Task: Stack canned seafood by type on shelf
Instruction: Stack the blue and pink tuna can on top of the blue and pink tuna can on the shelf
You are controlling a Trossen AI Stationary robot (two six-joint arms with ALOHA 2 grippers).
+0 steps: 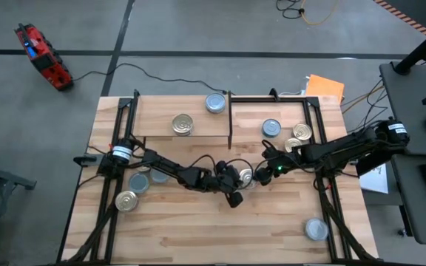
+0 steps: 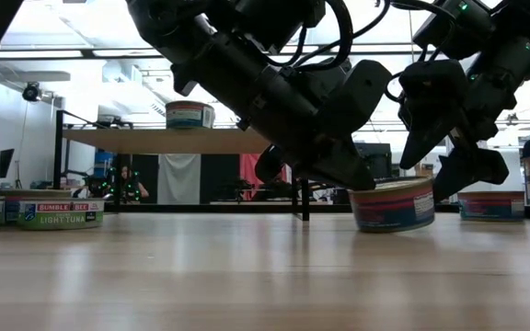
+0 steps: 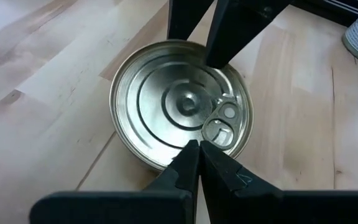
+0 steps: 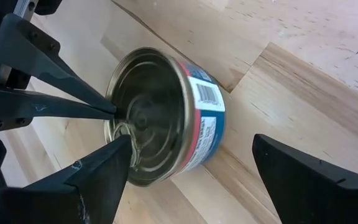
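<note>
So right up front in the middle of the tabletop (image 1: 198, 222) we've got one tin (image 2: 392, 204) with a blue and red label, golden lid up, pull tab showing. The left gripper (image 3: 197, 149) sits right at its lid edge by the tab, fingers pressed flat together with nothing between them. The right gripper (image 4: 185, 162) comes in from the other side with its jaws spread wide around that same can; one finger (image 4: 98, 171) is over the lid, the other stands clear of the labelled wall, so we wouldn't call it a grip.

Off to the left side we see a golden-lid tin (image 1: 126, 199) and a grey-lid one (image 1: 139, 182) close together near the left arm's base. A lone grey-lid tin (image 1: 316, 229) sits at the near right corner.

Further back on the right, three more cans are bunched up: a grey one (image 1: 271, 128) and two golden ones (image 1: 301, 133), just beside the right arm.

At the far end is the shelf (image 1: 157, 125), with a golden tin (image 1: 183, 124) and a grey tin (image 1: 215, 103) on its board, sitting apart, not stacked.
</note>
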